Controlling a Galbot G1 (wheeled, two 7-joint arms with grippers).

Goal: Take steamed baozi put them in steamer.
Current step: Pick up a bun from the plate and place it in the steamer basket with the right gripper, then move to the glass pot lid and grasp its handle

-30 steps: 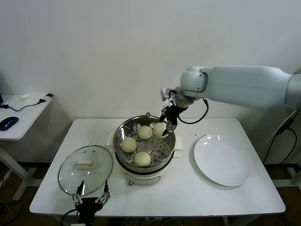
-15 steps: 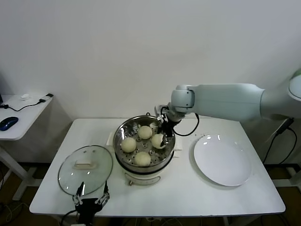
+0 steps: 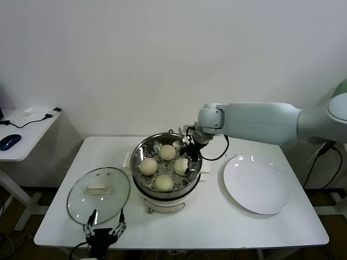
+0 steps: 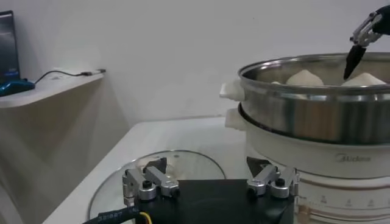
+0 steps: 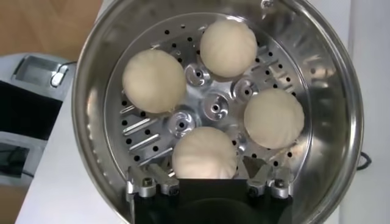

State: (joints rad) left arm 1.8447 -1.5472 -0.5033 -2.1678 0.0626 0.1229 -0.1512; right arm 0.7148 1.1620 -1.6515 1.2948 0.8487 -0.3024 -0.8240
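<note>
A: In the head view, where is the right arm?
B: It reaches in from the right across the white table (image 3: pixel 217 227), and the right gripper (image 3: pixel 188 161) hangs over the steamer (image 3: pixel 167 187), at the bun on its right side. Its fingers stand apart, holding nothing. All four steamed baozi (image 3: pixel 164 182) lie on the perforated tray.

A: And the left one?
B: The left gripper (image 3: pixel 104 232) sits low at the table's front edge, by the glass lid (image 3: pixel 98 194), jaws spread wide and empty. A bare white plate (image 3: pixel 256 187) lies right of the steamer; a side desk (image 3: pixel 24 135) with a blue mouse (image 3: pixel 9 141) stands at far left before a plain white wall.

A: The left wrist view?
B: Its fingers (image 4: pixel 146 181) hover spread above the lid (image 4: pixel 122 182), the steamer's steel wall (image 4: pixel 317 115) close by, bun tops (image 4: pixel 304 77) peeking over the rim.

A: The right wrist view?
B: It looks straight down: the spread fingers (image 5: pixel 149 181) flank the nearest bun (image 5: pixel 204 152), with the other three ringed around the tray's centre.
</note>
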